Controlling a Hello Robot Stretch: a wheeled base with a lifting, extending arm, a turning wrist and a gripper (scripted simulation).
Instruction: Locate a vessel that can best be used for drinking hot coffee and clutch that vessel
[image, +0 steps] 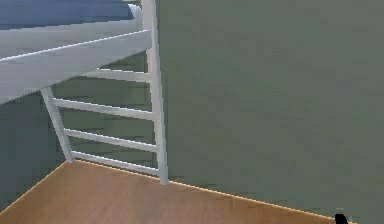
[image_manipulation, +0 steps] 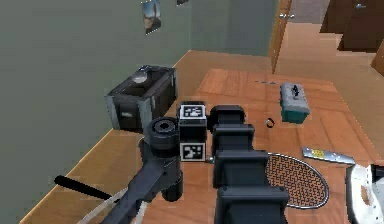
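Holding nothing at the gripper (image_manipulation: 90, 195), just this side of the dark box (image_manipulation: 140, 95). Cannot tell where the mug stands; best to turn slowly, scanning past the teal case (image_manipulation: 294, 102) right of the box, then toward the doorway (image_manipulation: 305, 30) beyond it.

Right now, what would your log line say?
ahead: bed, ladder, wall | side: gripper | on floor: black box | on table: teal box, racket
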